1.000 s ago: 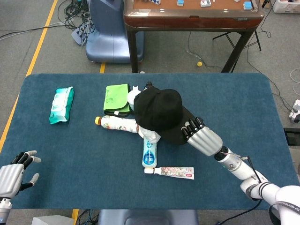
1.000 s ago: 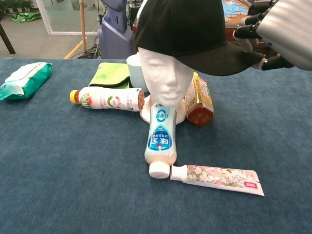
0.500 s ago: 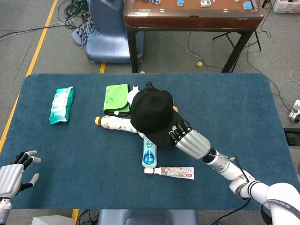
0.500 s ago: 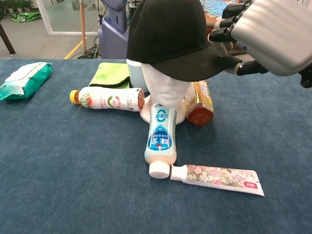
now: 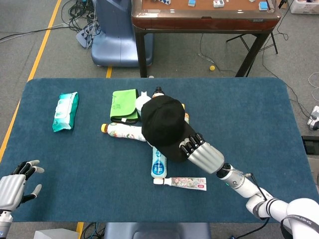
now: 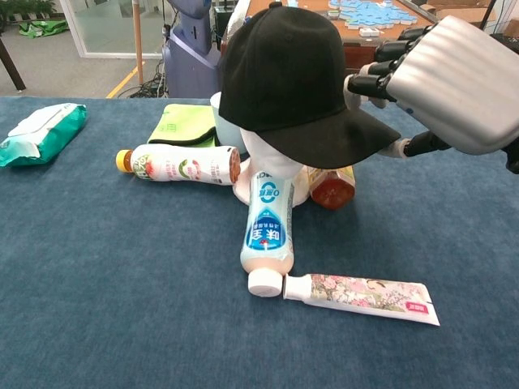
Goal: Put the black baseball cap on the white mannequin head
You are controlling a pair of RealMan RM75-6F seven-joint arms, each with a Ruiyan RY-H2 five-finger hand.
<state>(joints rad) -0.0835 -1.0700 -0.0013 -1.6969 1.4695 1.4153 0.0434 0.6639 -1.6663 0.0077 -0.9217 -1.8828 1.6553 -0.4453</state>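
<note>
The right hand (image 6: 438, 89) holds the black baseball cap (image 6: 292, 81) by its brim over the white mannequin head (image 6: 272, 162) at frame centre; bottles (image 6: 266, 231) and a toothpaste tube (image 6: 361, 296) crowd its base. The left hand (image 5: 15, 186), lower left, is spread and holds nothing.

floor: grey, yellow line (image 5: 44, 50) at left | cables (image 5: 79, 10) on floor | wooden table (image 5: 204, 20) behind, dark legs | blue machine base (image 5: 112, 40) beside it
</note>
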